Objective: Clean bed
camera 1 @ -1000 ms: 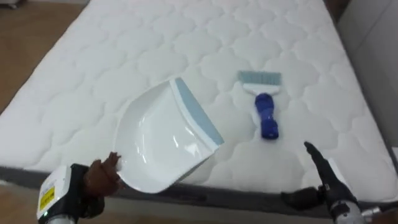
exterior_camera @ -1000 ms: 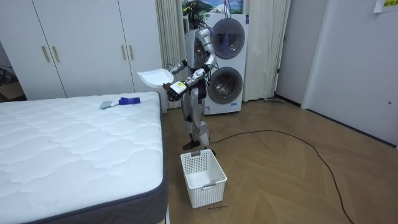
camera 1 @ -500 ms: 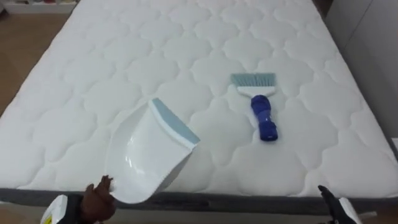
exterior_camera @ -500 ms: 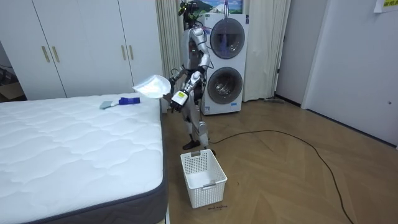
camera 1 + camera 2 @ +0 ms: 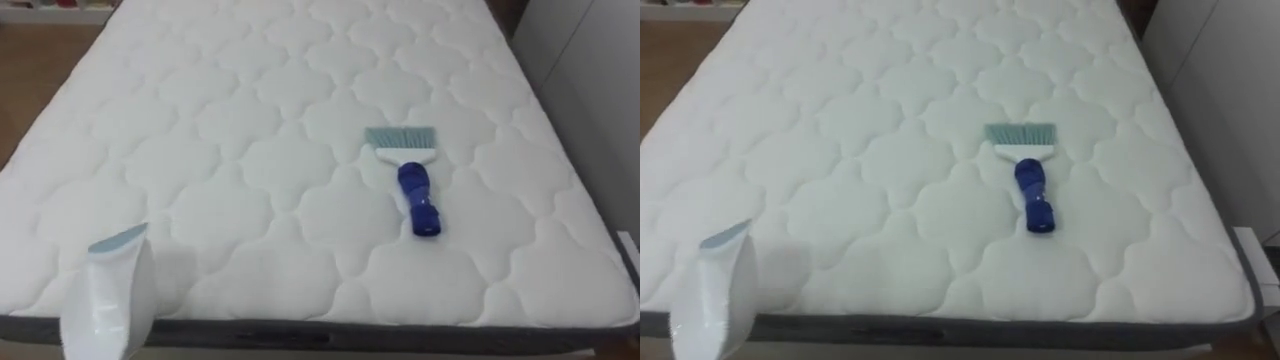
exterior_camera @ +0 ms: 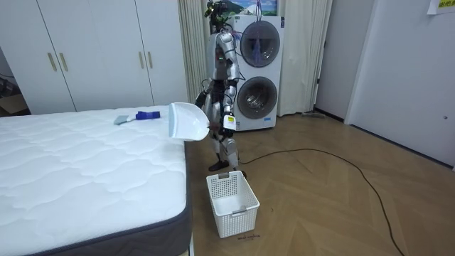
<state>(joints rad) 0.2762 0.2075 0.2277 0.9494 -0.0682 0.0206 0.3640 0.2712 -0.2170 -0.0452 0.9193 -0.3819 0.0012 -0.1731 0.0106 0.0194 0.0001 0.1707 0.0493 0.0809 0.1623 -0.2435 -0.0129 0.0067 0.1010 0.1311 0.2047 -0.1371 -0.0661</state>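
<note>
Nearest the robot, at the lower left of the eye views, a white dustpan [image 5: 105,305] is hanging tilted on its side, with its grey-blue lip pointing away up the bed. The room view is showing what is carrying it. The robot's left hand [image 6: 207,129] is curling round the pan's handle, as far as that distant view lets one judge. It is holding the pan in the air just off the end of the bed [image 5: 250,120]. In that view the robot is standing at this end of the bed, with a white basket [image 6: 232,203] on the floor by its feet and a stacked washer and dryer [image 6: 257,64] behind it. Just beyond the pan in the eye views, the bed's grey edge is running across, then the white quilted mattress; any dirt on it is too small to tell. Farther on, right of centre, a brush [image 5: 412,180] is lying flat on the mattress, well apart from the pan. Its long axis is running near to far, with the blue handle toward the robot and the pale bristles away. Since it is lying to the right and the left hand is occupied, the right hand looks the better placed to take the handle. The eye views are giving the brush's exact lie, while the room view is giving the grip and the stance.
</note>
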